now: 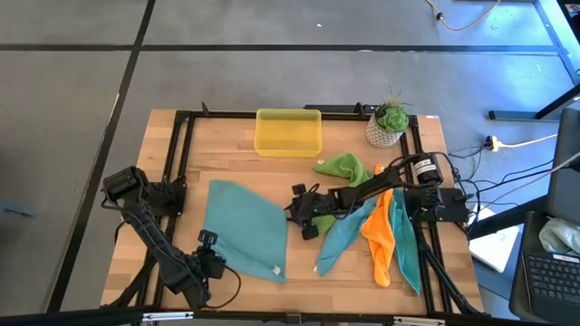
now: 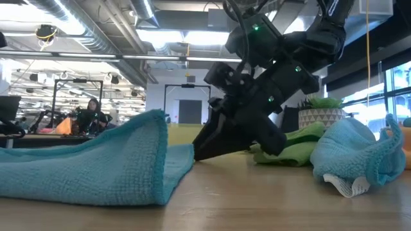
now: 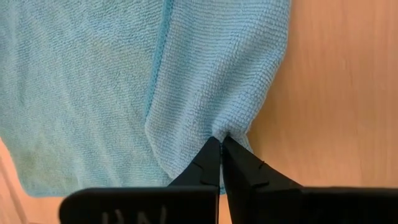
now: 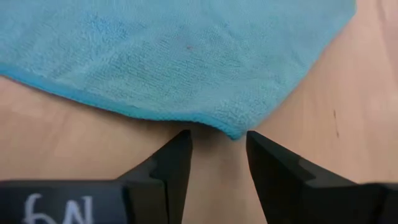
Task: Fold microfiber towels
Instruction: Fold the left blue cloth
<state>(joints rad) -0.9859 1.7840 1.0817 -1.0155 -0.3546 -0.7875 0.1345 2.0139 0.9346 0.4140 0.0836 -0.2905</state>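
Observation:
A teal towel [image 1: 245, 226] lies on the table's near left part, one flap folded over the rest. My left gripper [image 3: 221, 144] is shut on its near left edge, also seen in the high view [image 1: 210, 255]. My right gripper [image 4: 217, 140] stands open and low at the towel's right side [image 1: 299, 215]. Its fingers sit on either side of a towel corner [image 4: 233, 132] without touching it. In the low view the towel [image 2: 96, 163] rises in a hump beside the right gripper's fingers [image 2: 205, 149]. My left gripper pinches the folded-over flap of the teal towel at its edge [image 3: 225, 129] between the two fingertips. The fingers come from above, pointing steeply down. The cloth puckers at the tips, and the rest of the towel lies on the table. One layer or several, I cannot tell.
A heap of towels lies under the right arm: lime green [image 1: 344, 167], teal [image 1: 340, 240], orange [image 1: 381, 237] and another teal [image 1: 406, 244]. A yellow tray [image 1: 288, 132] and a potted plant [image 1: 388, 125] stand at the far edge. Bare wood shows between towel and heap.

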